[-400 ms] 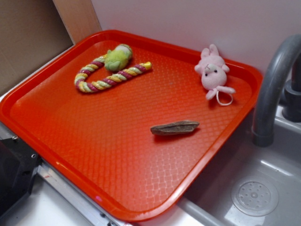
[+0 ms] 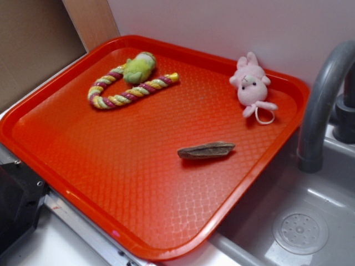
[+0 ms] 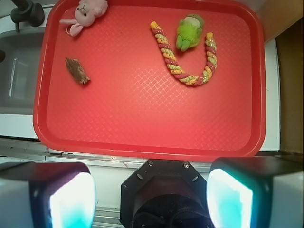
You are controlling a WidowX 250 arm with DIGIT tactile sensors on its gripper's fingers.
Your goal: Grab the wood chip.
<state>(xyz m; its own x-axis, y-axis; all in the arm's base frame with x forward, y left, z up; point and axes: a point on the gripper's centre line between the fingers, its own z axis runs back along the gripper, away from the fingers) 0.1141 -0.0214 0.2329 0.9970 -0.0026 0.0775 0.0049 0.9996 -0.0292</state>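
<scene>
The wood chip (image 2: 206, 150) is a flat brown-grey sliver lying on the red tray (image 2: 61, 160), right of its middle. From the wrist view the wood chip (image 3: 77, 71) shows at the tray's (image 3: 142, 128) left side. My gripper (image 3: 149, 202) is open, its two pale fingers (image 3: 71, 199) far apart at the bottom of the wrist view, high above the tray's near edge and holding nothing. The gripper does not show in the exterior view.
A pink plush bunny (image 2: 251, 85) lies at the tray's far right corner. A striped rope toy (image 2: 128, 91) curls round a green plush (image 2: 138, 67) at the far left. A grey faucet (image 2: 321, 100) and a sink (image 2: 299, 233) stand right of the tray.
</scene>
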